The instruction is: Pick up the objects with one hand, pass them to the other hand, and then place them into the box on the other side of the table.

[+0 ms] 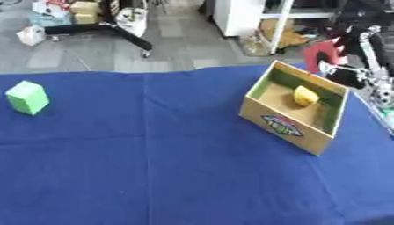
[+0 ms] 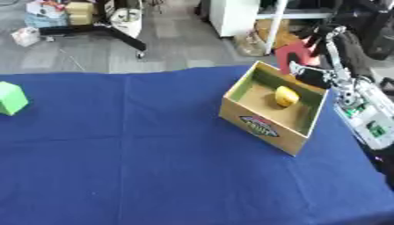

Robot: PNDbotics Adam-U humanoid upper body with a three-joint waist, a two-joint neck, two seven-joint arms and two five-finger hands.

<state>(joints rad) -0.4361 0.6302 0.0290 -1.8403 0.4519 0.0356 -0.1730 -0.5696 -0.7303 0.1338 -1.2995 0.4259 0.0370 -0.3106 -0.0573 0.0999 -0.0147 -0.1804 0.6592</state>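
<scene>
A cardboard box [image 1: 265,112] with a printed label on its front stands on the right of the blue table, and a yellow object [image 1: 304,96] lies inside it. My right hand [image 2: 314,75] reaches in from the right and hangs just beyond the box's far corner. Its fingers are curled on a red object [image 2: 295,52], which it holds above the far rim. A green cube [image 1: 27,97] rests on the cloth at the far left. My left hand shows in neither view.
The blue cloth [image 1: 154,154] covers the whole table. Beyond its far edge lie a grey floor, a black stand's legs [image 1: 115,30], white furniture [image 1: 238,15] and some clutter. My right forearm [image 2: 368,118] runs along the table's right edge.
</scene>
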